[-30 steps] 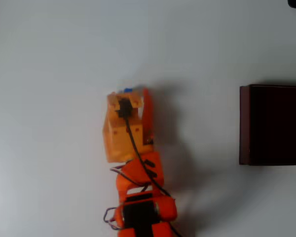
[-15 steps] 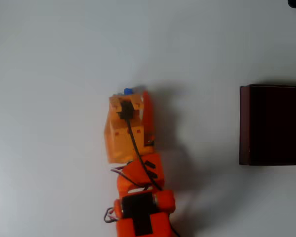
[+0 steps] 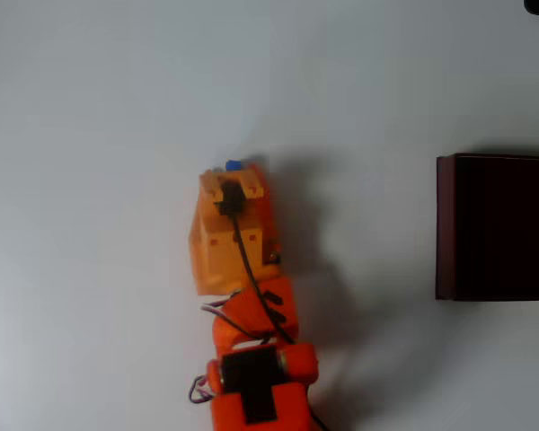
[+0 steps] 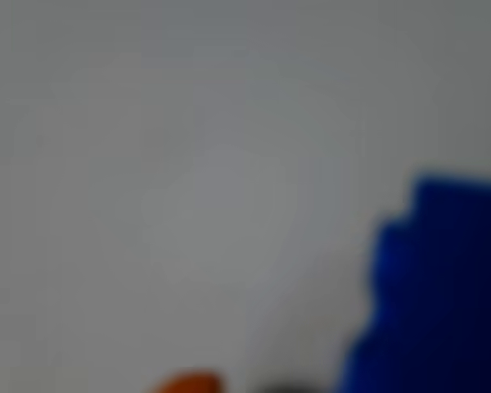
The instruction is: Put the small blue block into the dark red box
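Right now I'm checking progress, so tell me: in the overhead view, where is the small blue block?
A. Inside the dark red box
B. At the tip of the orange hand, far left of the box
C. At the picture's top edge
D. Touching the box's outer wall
B: the small blue block peeks out at the tip of the orange hand, well left of the dark red box.

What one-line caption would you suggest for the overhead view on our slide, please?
Orange pincer poised over the small blue block on the white table, dark red box waiting at the right edge.
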`<state>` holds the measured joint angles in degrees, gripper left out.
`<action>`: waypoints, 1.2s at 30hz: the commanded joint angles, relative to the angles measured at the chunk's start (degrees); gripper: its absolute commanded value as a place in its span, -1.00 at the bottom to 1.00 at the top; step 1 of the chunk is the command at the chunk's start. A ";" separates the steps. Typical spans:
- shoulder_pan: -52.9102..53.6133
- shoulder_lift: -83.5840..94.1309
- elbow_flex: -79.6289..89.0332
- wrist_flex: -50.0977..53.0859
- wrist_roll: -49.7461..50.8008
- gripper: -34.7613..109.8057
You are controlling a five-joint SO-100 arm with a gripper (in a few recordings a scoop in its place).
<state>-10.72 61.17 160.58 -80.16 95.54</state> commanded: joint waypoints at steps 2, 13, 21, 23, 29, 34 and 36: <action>-0.53 -0.44 -0.70 -2.11 0.97 -0.37; -0.44 -2.55 -1.93 -4.22 2.20 -0.50; 0.88 3.69 0.18 -0.26 0.09 -0.51; 1.67 11.78 2.37 6.24 -1.41 -0.51; 4.04 51.77 3.34 50.01 -9.67 -0.52; 6.77 73.21 -5.27 85.08 -16.70 -0.52; 8.09 74.97 -8.96 92.20 -18.63 -0.52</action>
<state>-3.87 129.02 157.41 -2.90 78.93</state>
